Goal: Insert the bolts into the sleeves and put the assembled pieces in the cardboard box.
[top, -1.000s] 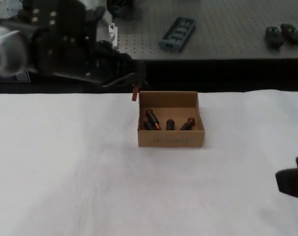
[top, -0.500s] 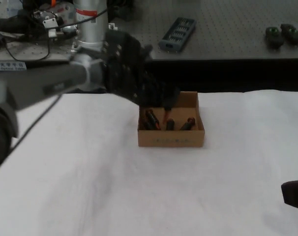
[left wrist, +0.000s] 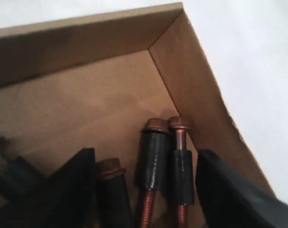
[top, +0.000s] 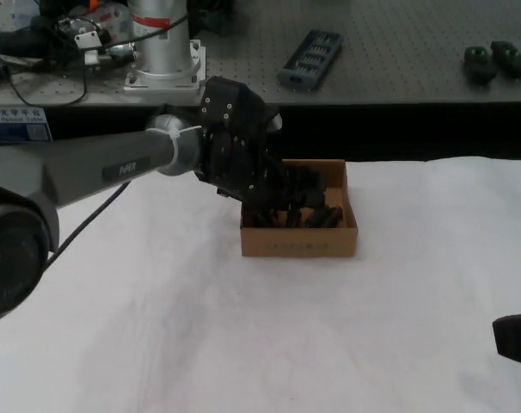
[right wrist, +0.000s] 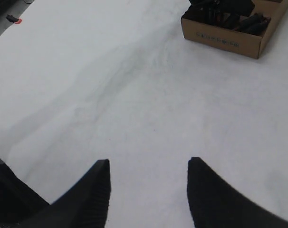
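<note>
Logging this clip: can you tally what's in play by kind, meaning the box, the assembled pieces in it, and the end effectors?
cardboard box: 1
assembled pieces: 4 countable in the left wrist view; more may be hidden
end effectors: 2, the left end effector inside the box, the right end effector away from it
Total: 7

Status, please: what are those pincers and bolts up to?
Left pincer open inside cardboard box, over assembled pieces. Right pincer open, empty, above cloth. Nothing blocking.
</note>
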You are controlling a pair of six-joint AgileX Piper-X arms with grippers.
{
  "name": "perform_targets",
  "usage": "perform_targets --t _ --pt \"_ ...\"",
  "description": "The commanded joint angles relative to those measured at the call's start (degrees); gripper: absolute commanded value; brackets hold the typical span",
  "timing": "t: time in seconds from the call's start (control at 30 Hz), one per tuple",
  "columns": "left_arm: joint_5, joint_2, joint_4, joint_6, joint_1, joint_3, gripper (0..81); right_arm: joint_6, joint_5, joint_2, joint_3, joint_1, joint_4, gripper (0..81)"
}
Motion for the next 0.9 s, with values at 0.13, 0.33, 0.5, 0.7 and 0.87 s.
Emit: perform_targets --t 0.13,0.33,0.5,0.7,0.87 --pt "2.68 -4.61 0.12 -1.5 0.1 -0.81 44.0 0.19 0.03 -0.47 -0.06 -0.3 -0.49 37.6" --pt "4.33 -12.7 15.33 4.6 0.1 -0.63 39.7 1.31 0.03 -3.03 -0.06 -0.3 -0.07 37.6" --pt "4.93 -21.04 27.76 11.29 1.0 3.65 38.0 1.29 5.23 -7.69 -0.06 -0.3 3.96 37.6" --pt "4.97 -37.77 23.35 11.78 1.59 19.67 38.0 1.47 13.59 -13.74 0.4 -0.3 6.37 37.6" --pt "4.39 -57.35 17.78 11.45 1.59 37.41 38.0 6.43 15.04 -16.93 5.05 -0.3 3.19 37.6"
